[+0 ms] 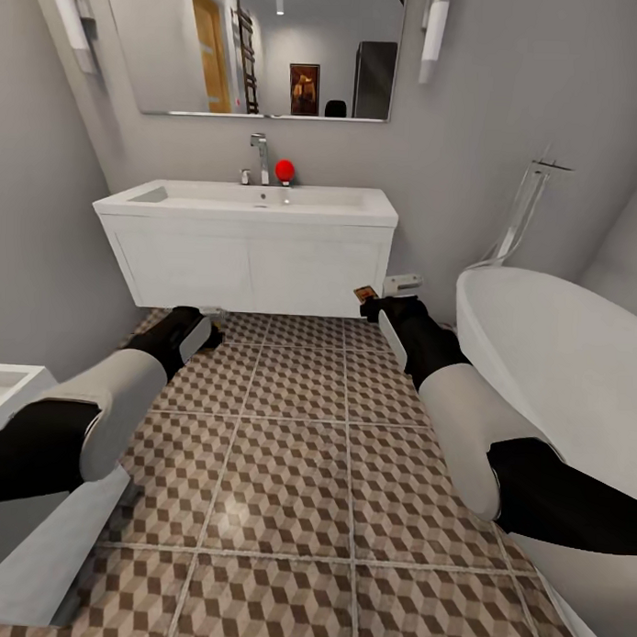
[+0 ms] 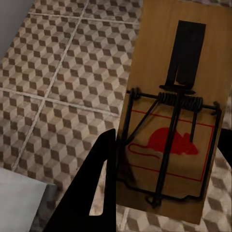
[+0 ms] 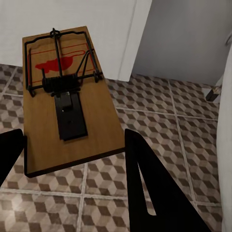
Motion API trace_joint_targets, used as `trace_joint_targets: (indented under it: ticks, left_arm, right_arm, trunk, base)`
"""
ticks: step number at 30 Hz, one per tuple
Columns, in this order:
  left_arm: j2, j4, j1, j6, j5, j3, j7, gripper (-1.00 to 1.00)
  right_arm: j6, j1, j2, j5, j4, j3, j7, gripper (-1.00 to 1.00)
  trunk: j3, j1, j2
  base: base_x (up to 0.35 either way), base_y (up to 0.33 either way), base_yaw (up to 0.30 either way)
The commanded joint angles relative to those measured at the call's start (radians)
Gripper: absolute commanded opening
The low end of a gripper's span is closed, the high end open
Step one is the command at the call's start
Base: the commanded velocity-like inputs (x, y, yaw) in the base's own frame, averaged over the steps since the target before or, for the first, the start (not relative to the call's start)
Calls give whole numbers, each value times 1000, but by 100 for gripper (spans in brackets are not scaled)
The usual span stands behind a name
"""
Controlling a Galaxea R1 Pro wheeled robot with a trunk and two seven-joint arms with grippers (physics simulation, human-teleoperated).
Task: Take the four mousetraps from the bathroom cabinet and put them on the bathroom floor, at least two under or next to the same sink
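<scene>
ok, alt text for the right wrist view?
A wooden mousetrap with a red mouse print and a dark spring bar sits between the right gripper fingers, held above the cube-patterned floor. The white vanity and a grey wall are behind it.

Both arms reach forward and down, left end effector (image 1: 210, 334) and right end effector (image 1: 372, 307) each clamped closed.

Tan mousetrap (image 2: 176, 111) in left hand (image 2: 159, 183), another mousetrap (image 3: 67, 111) in right

A home bathroom: white sink (image 1: 240, 206) under a mirror (image 1: 264, 50), bathtub (image 1: 556, 354), cube-patterned tile floor (image 1: 286, 464).
</scene>
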Motion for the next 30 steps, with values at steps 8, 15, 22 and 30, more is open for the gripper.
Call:
trace_joint_targets:
  ticks: [8, 15, 22, 30]
  left_arm:
    - [-48, -6, 0, -31, 6, -10, 10, -100]
    - [-61, -15, 0, -94, 6, -11, 17, -100]
    - [-64, -61, -1, -140, 2, -12, 19, -100]
    - [-64, -68, -1, -140, 3, -13, 13, -100]
  right_arm:
    - [6, 0, 0, 6, 6, 4, -2, -100]
    - [6, 0, 0, 6, 14, 3, -2, -100]
    - [6, 0, 0, 6, 19, 2, -2, -100]
    - [7, 0, 0, 6, 21, 3, -2, -100]
  trunk:
    - [-1, 0, 0]
    - [-1, 0, 0]
    - [-1, 0, 0]
    - [-1, 0, 0]
  base:
    - [0, 0, 0]
    - [0, 0, 0]
    - [0, 0, 0]
    - [0, 0, 0]
